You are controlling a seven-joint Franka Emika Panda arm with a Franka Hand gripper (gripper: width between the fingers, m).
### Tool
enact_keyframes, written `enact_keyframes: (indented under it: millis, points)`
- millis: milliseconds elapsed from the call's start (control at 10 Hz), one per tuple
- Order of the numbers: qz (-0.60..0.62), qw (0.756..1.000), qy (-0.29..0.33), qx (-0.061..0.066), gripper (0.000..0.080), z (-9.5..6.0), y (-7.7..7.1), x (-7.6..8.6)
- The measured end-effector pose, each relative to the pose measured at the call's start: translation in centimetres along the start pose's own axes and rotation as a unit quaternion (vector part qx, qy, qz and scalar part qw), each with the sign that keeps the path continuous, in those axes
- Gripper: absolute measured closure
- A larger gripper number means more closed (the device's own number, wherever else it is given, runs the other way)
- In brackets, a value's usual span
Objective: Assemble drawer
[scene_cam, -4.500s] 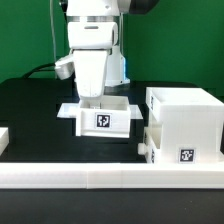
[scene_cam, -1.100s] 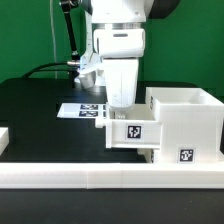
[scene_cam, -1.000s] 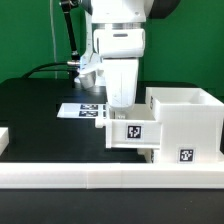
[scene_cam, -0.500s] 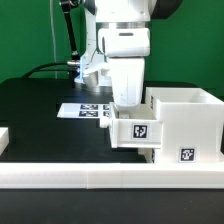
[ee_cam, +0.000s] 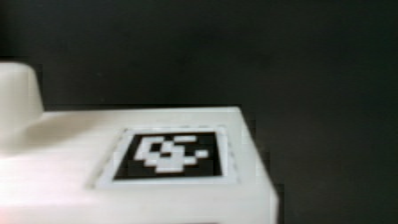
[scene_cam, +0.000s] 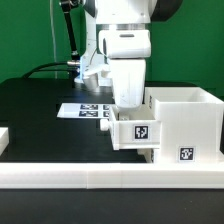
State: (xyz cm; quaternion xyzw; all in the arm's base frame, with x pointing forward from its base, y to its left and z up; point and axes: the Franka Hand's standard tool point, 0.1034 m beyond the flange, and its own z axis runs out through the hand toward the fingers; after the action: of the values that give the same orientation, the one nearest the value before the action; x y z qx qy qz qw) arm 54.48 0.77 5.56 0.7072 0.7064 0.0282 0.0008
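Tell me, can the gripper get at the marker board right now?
Probably not yet. The gripper seems to be carrying a tray against the housing, so it looks occupied. The marker board itself lies uncovered on the table, nothing on it.

bulky white gripper [scene_cam: 128, 102] body, black arm link, black cable behind

claw [scene_cam: 128, 103] tips hidden in tray [scene_cam: 137, 128], wrist view blurred — tag [ee_cam: 173, 155] still visible
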Motion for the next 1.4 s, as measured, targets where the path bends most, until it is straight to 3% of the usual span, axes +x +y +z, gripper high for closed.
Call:
enact_keyframes:
  millis: [100, 300, 400, 500, 900, 1200, 1400]
  points:
    - [0.0, 1.0, 0.0, 0.0, 0.0685, 0.0, 0.0, 0.0]
    - [0.002, 1.0, -0.002, 0.005, 0.0348, -0.2, 0.1, -0.2]
    - [0.003, 1.0, -0.003, 0.005, 0.0348, -0.5, 0.2, -0.2]
    - [0.003, 1.0, -0.004, 0.006, 0.0202, -0.9, 0.3, -0.2]
    - [0.005, 1.0, -0.015, 0.006, 0.0153, -3.8, 0.6, -0.3]
    - [0.005, 1.0, -0.022, 0.001, 0.015, -5.4, 0.8, -2.5]
    - [0.013, 1.0, -0.026, 0.003, 0.015, -5.5, 1.3, -4.2]
